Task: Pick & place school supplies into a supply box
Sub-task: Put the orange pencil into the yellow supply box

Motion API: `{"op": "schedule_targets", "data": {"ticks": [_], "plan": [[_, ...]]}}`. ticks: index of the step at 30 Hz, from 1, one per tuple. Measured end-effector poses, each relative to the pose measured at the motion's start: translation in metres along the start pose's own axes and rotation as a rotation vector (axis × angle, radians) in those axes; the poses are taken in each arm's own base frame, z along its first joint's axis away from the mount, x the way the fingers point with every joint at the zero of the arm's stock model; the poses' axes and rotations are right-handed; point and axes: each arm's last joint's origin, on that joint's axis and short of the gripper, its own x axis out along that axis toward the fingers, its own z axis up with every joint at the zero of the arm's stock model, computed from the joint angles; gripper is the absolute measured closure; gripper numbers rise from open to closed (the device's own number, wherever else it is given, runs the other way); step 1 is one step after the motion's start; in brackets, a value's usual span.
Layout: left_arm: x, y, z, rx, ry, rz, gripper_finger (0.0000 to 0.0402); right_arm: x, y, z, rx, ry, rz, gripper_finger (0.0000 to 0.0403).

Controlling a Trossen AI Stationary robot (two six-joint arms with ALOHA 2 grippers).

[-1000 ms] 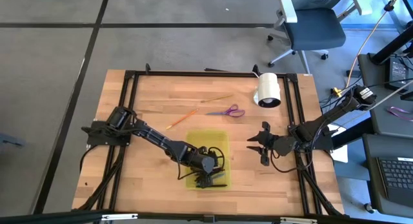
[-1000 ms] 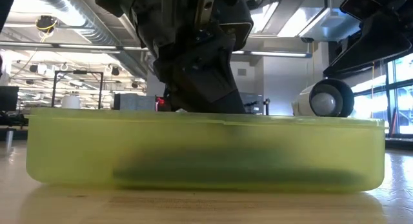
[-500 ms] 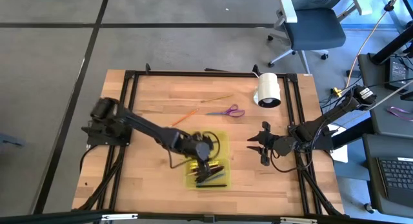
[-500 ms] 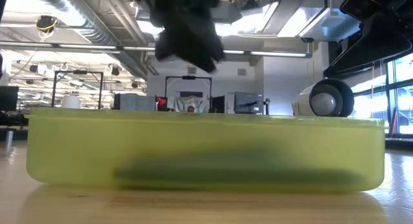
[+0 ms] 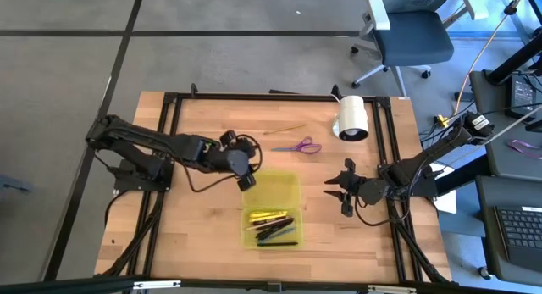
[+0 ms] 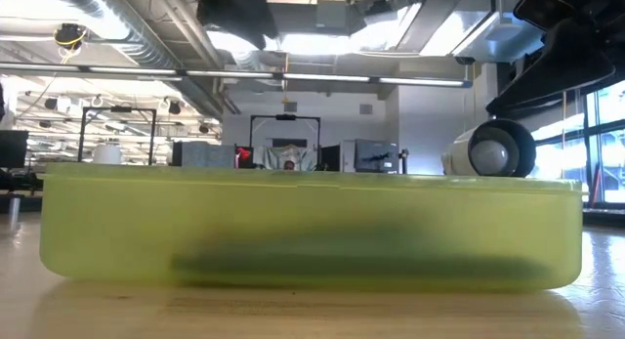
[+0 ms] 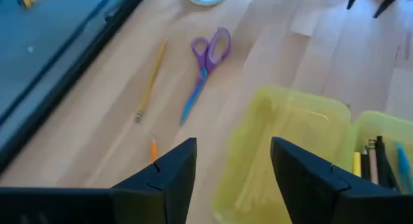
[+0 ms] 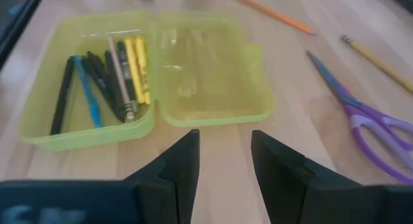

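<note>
Now we see the left claw [image 5: 246, 180] spread wide and empty above the supply box [image 5: 273, 185] (pens [image 8: 106, 75] inside); scissors [image 5: 298, 146] just beyond it; the right claw [image 5: 339, 190] waits beside it, parted.

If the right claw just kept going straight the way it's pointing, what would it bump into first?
Probably the open supply box: the right gripper is aimed at its empty half, with only bare table between. How high it sits is hard to tell; it might pass above.

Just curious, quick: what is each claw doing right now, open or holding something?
Left gripper: open, holding nothing, above the supply box.
Right gripper: open, empty.
</note>
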Motion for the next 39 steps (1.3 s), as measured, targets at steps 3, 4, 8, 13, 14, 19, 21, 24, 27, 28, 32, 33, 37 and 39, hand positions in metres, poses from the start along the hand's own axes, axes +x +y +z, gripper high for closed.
{"op": "schedule_targets", "data": {"ticks": [3, 4, 8, 13, 14, 19, 21, 24, 27, 28, 32, 33, 37, 39], "plan": [[-0.009, 0.006, -0.002, 0.109, 0.017, 0.01, 0.021, 0.001, -0.002, 0.001, 0.006, -0.014, -0.035, 0.0259], [-0.011, 0.008, -0.003, 0.142, 0.027, 0.012, 0.021, 0.001, -0.003, 0.001, 0.012, -0.015, -0.043, 0.0259], [-0.013, 0.014, -0.012, 0.221, 0.113, 0.045, 0.021, 0.004, -0.009, 0.003, 0.052, -0.017, -0.072, 0.0259], [-0.01, 0.018, -0.013, 0.151, 0.129, 0.098, 0.021, 0.007, -0.015, 0.006, 0.073, -0.018, -0.107, 0.0259], [-0.01, 0.018, -0.013, 0.15, 0.129, 0.096, 0.021, 0.008, -0.017, 0.006, 0.077, -0.018, -0.114, 0.0259], [-0.01, 0.018, -0.013, 0.189, 0.134, 0.088, 0.021, 0.011, -0.023, 0.008, 0.097, -0.019, -0.144, 0.0259], [-0.009, 0.021, -0.014, 0.153, 0.146, 0.112, 0.021, 0.012, -0.025, 0.009, 0.113, -0.02, -0.152, 0.0259], [0.001, 0.036, -0.021, 0.088, 0.235, 0.154, 0.021, 0.013, -0.027, 0.01, 0.148, -0.016, -0.134, 0.0259], [0.017, 0.052, -0.034, 0.024, 0.315, 0.173, 0.021, 0.015, -0.03, 0.011, 0.162, 0.004, -0.099, 0.0259], [0.023, 0.056, -0.039, 0.007, 0.335, 0.173, 0.021, 0.016, -0.031, 0.012, 0.166, 0.007, -0.095, 0.0259], [0.05, 0.072, -0.061, -0.083, 0.396, 0.163, 0.021, 0.017, -0.034, 0.012, 0.177, 0.008, -0.106, 0.0259], [0.056, 0.075, -0.066, -0.121, 0.407, 0.149, 0.021, 0.017, -0.035, 0.013, 0.179, 0.008, -0.108, 0.0259], [0.073, 0.088, -0.086, -0.242, 0.457, 0.118, 0.021, 0.018, -0.036, 0.013, 0.183, 0.01, -0.108, 0.0259], [0.078, 0.092, -0.093, -0.26, 0.464, 0.116, 0.021, 0.018, -0.036, 0.013, 0.183, 0.01, -0.109, 0.0259]]}}
